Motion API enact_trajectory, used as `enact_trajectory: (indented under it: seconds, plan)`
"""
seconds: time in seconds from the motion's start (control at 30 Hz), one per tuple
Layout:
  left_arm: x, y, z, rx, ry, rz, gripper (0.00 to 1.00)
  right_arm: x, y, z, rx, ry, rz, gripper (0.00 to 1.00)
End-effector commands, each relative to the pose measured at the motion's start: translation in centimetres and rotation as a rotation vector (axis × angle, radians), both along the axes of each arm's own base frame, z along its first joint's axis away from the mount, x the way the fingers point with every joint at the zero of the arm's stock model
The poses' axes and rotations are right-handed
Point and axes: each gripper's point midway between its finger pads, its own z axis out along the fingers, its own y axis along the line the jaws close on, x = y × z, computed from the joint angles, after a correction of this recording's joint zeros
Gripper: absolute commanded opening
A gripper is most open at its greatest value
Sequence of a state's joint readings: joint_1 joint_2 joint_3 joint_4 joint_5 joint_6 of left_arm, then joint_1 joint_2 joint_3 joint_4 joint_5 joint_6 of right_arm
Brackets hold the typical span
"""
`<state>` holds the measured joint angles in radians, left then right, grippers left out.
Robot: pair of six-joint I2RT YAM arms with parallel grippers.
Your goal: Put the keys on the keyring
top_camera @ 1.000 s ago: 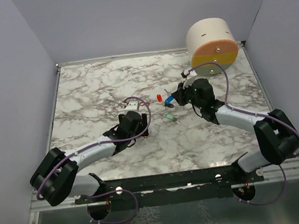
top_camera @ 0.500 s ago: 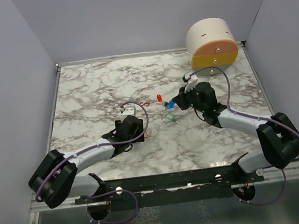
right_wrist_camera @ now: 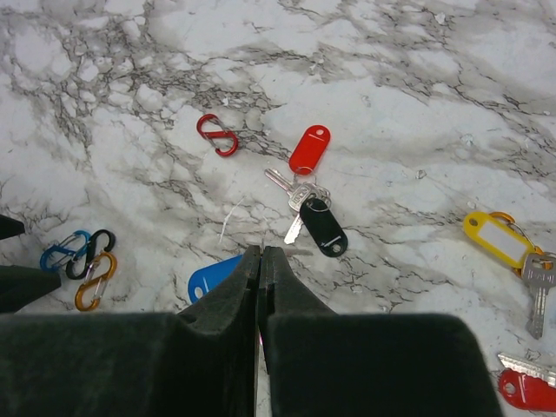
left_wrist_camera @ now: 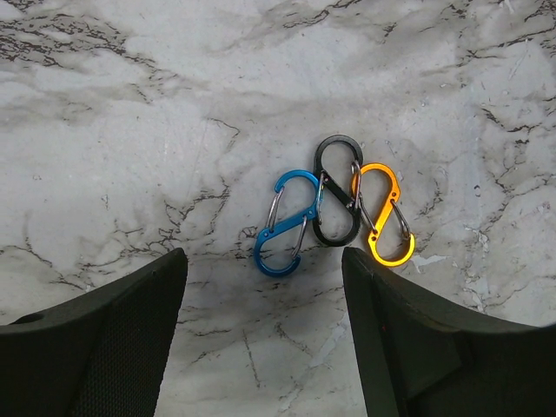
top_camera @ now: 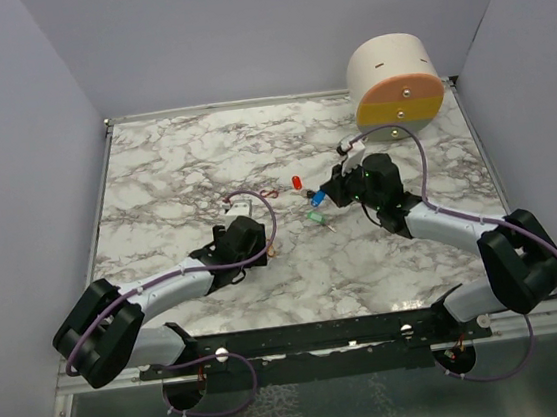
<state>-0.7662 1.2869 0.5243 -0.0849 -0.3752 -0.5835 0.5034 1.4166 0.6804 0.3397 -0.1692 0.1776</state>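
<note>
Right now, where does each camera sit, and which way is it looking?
Top external: fixed above and behind, looking down on the marble table; left arm and right arm show whole.
Left wrist: on the left arm, looking down past the open left gripper at the keyring.
Right wrist: on the right arm, looking past the shut right gripper at the keys.
Shared: both wrist views show the keyring.

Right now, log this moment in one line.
left gripper open by linked carabiners | right gripper shut on blue key tag
</note>
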Motion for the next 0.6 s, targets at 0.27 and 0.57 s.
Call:
enact_trajectory:
  seconds: [0.27,0.57]
  plan:
    - [-0.1,0.7,-0.7,0.046,-0.003,-0.015,0.69,-1.1,1.7,-0.2,-0.057,-0.037,0.158,0.01]
    - [0.7,0.6,-1.2,0.043,-0.001,-0.025,0.61,-2.3,2.4,-0.9,-0.091,-0.101,0.276,0.01]
